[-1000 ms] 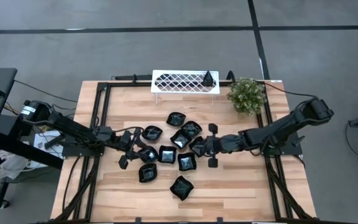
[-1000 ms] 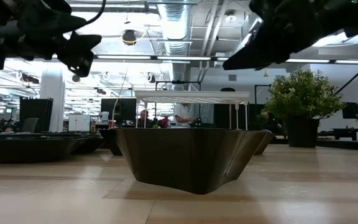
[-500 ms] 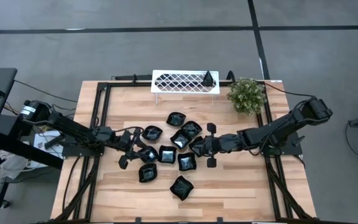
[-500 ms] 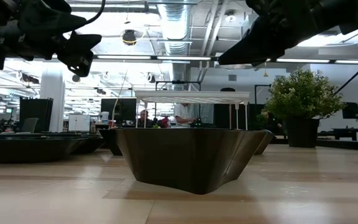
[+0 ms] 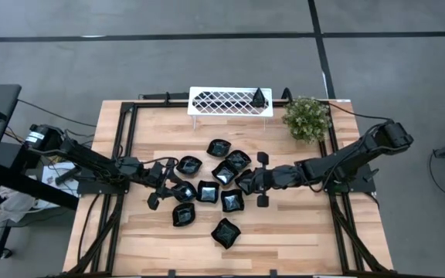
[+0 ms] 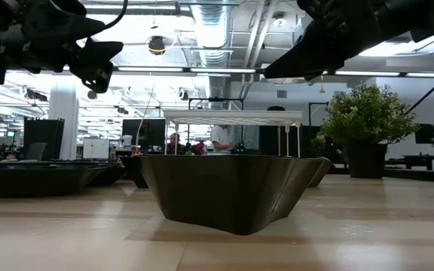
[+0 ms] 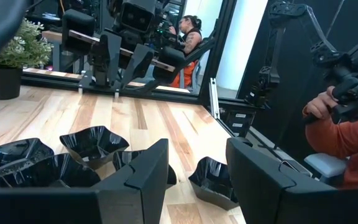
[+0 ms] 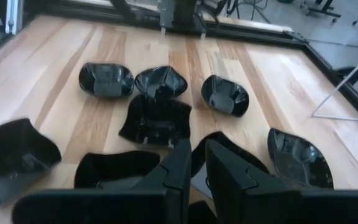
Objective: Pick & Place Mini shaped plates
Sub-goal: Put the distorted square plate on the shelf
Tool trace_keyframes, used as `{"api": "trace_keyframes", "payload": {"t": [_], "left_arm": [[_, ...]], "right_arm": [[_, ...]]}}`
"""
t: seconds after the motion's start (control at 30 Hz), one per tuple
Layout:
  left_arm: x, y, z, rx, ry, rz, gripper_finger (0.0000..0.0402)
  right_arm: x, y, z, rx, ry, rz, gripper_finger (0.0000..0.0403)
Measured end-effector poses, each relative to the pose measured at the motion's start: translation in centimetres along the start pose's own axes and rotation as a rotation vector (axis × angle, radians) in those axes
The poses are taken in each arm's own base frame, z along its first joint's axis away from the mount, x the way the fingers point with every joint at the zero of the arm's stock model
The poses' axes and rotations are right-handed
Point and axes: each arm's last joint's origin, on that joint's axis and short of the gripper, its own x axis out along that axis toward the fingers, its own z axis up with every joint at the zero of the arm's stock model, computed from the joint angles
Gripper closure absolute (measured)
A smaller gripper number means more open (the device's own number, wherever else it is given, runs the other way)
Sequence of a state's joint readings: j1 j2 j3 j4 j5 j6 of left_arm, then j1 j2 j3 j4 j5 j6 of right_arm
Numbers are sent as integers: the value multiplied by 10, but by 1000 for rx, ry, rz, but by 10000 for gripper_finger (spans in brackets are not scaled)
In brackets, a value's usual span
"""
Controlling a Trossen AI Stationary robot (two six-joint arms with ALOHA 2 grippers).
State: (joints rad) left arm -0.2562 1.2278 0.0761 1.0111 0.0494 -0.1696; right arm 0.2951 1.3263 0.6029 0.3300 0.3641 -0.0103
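The step in hand looks like the pick: only one plate (image 5: 259, 96) sits on the white tray (image 5: 207, 100), at its end nearer the plant (image 5: 307, 117). The other plates (image 5: 208, 191) lie bunched on the wood of the table (image 5: 300, 239), well apart from the tray

The right gripper (image 5: 258, 180) hangs at the edge of the bunch on the plant's side of the tray, right at one plate (image 5: 246, 182). Its wrist view shows a dark rim just past it, but whether the jaws are clenched on that rim I cannot tell. The left gripper (image 5: 159, 185) waits at the opposite edge of the bunch, jaws only part open, holding nothing, with a small plate (image 7: 213, 180) on the wood beyond them

Next, I judge, comes a firm nip on one raised rim, a straight lift clear of the touching neighbours, then a carry to a bare part of the tray

Every plate on the table lies hollow side up. Most look about as broad as long, so no long axis matters much. The one on the tray seems to taper, its narrow end pointing away from the bunch
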Motion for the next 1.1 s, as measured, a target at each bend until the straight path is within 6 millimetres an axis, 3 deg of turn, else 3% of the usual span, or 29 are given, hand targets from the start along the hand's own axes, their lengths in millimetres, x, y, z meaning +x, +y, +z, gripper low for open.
{"api": "trace_keyframes", "payload": {"t": [0.2,0.4,0.67,0.97,1.1], "left_arm": [[0,0,0,0,0,0,238],[0,0,0,0,-1,0,238],[0,0,0,0,-4,-1,238],[0,0,0,0,-4,-1,238],[0,0,0,0,-4,-1,238]], "right_arm": [[-24,0,-6,-49,146,109,359],[-40,5,-2,101,177,260,359],[-24,25,-12,99,193,329,359],[-8,26,-26,76,259,256,359],[-1,32,-29,-53,278,276,359]]}}
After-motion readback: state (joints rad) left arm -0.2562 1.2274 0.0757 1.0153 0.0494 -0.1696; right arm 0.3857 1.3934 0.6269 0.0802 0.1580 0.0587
